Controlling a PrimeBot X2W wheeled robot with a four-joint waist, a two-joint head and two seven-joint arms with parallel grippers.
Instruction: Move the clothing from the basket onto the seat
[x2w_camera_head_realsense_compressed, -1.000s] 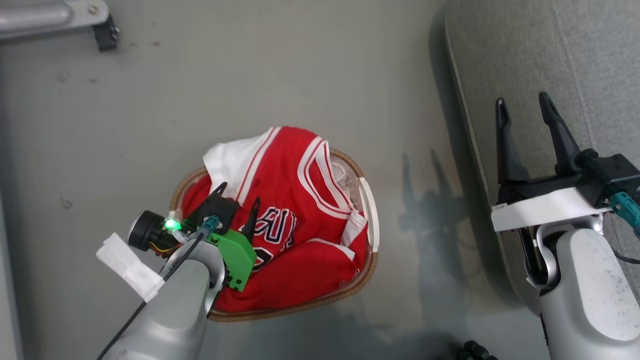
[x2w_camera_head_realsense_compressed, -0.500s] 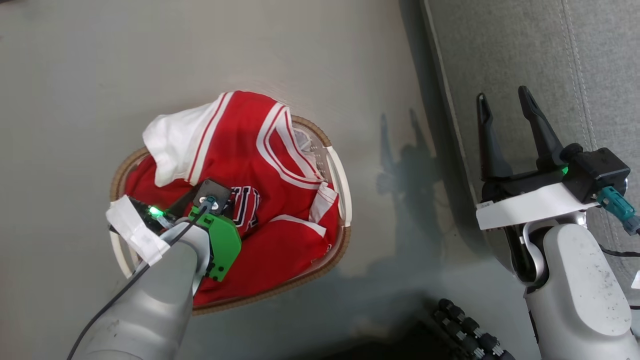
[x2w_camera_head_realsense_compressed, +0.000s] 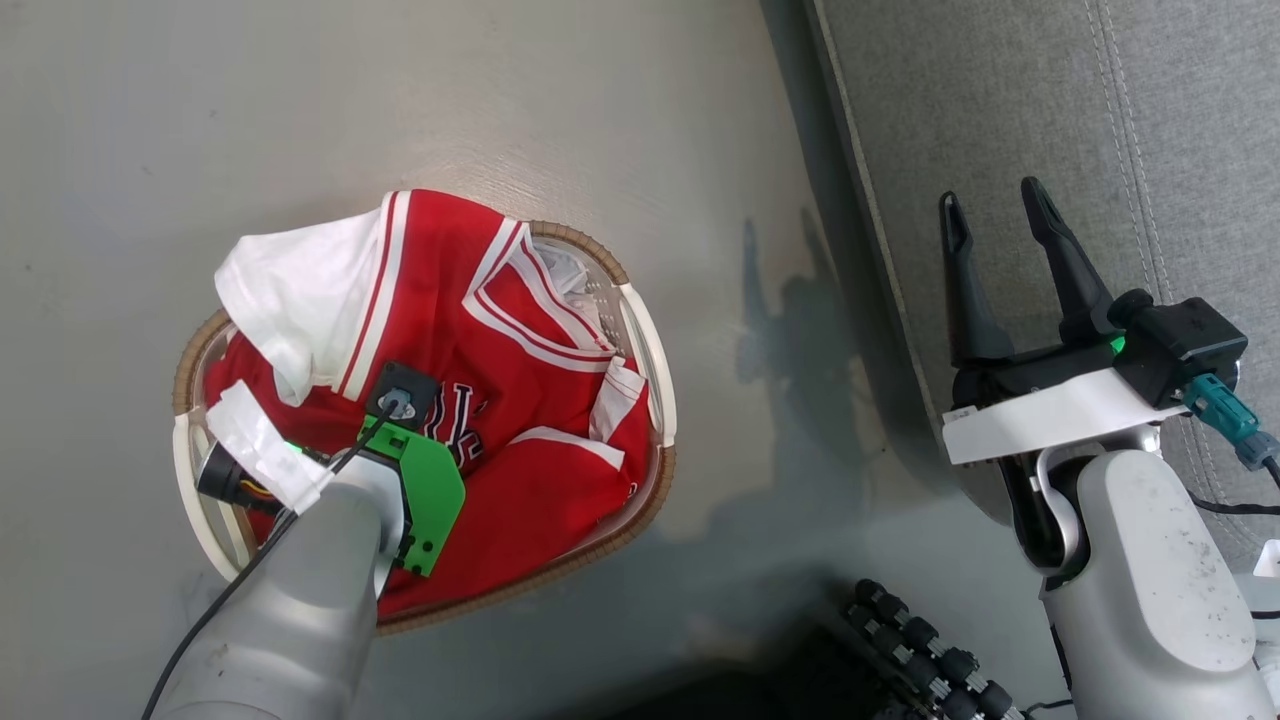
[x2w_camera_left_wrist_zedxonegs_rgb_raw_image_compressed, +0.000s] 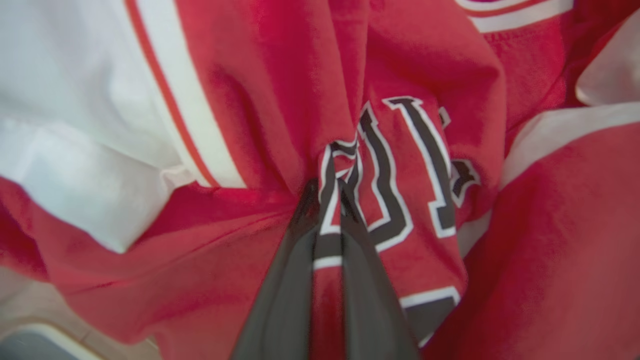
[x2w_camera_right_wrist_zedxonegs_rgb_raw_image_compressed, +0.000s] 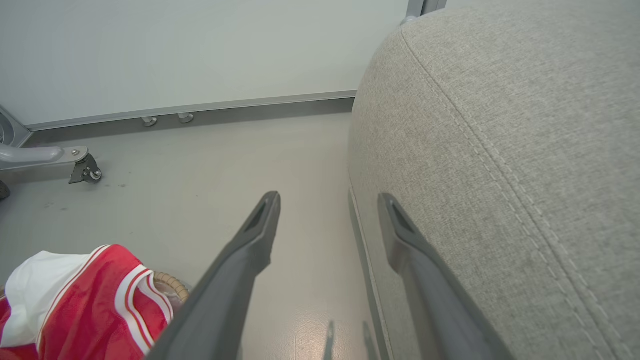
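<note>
So, closest in first: the left gripper (x2w_camera_left_wrist_zedxonegs_rgb_raw_image_compressed: 330, 195) is pinched shut on a fold of the clothing (x2w_camera_left_wrist_zedxonegs_rgb_raw_image_compressed: 240, 100), right at the black-and-white chest lettering, with a strip of cloth bunched between its two dark fingers. A second ago, in the head view, those fingers stood spread above the pile. Since then the arm has gone down into it, and from the head they're now tucked out of sight under the wrist and its green bracket (x2w_camera_head_realsense_compressed: 432, 495). The clothing is all in the basket (x2w_camera_head_realsense_compressed: 652, 345), heaped over the rim, white sleeve flopped over the far left edge. The basket sits on the floor (x2w_camera_head_realsense_compressed: 500, 90), well apart from the seat (x2w_camera_head_realsense_compressed: 1000, 100). It sits higher and further left in the picture than before, but the whole picture slid, so that's the camera, not the basket. The right gripper (x2w_camera_head_realsense_compressed: 987, 200) looks the same as before: fingers spread wide, nothing between them, hanging over the seat's near edge.

Hard-to-see stuff: the left wrist view is so close that I can't read the lettering as a word, and a sliver of the basket peeks in at its bottom left corner. Some black knobbly thing (x2w_camera_head_realsense_compressed: 920, 650) pokes in at the bottom of the head view, can't tell what it is. Farthest back, the right wrist view has a pale wall (x2w_camera_right_wrist_zedxonegs_rgb_raw_image_compressed: 200, 50) and a grey leg with a caster (x2w_camera_right_wrist_zedxonegs_rgb_raw_image_compressed: 82, 170), cut off at the left.
</note>
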